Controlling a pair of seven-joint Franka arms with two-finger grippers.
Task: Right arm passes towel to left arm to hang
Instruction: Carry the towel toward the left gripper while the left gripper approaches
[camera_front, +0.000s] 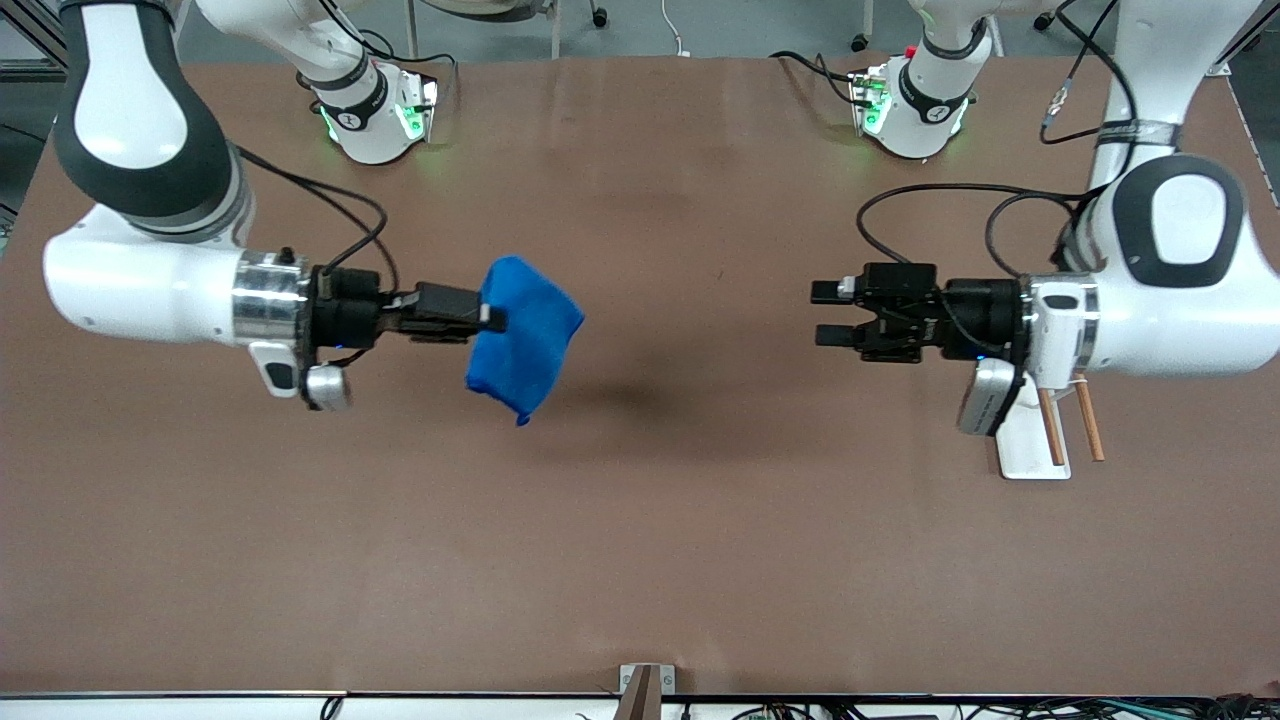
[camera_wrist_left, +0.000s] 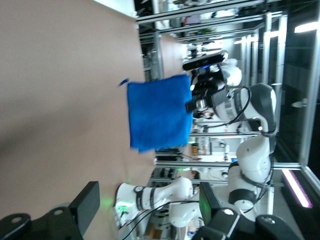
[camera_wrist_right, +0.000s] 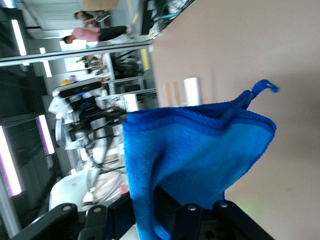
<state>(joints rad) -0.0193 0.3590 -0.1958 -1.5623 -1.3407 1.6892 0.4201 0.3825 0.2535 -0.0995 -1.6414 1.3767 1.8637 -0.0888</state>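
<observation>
Surface: brown table (camera_front: 640, 560), both grippers aloft
Right gripper (camera_front: 492, 318): clamps bright-blue soft towel (camera_front: 525, 340)
Left gripper (camera_front: 832, 313): fingers wide – well apart
Risk: floppy cloth – left could miss it

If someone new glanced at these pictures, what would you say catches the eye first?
The bright royal-blue soft towel stands out at once, hanging in the air over the brown table from the shut black right gripper. Facing it over the table toward the left arm's end, the black left gripper holds nothing, its fingers apart. Beside that arm stands a white stand with two copper-coloured rods.
</observation>
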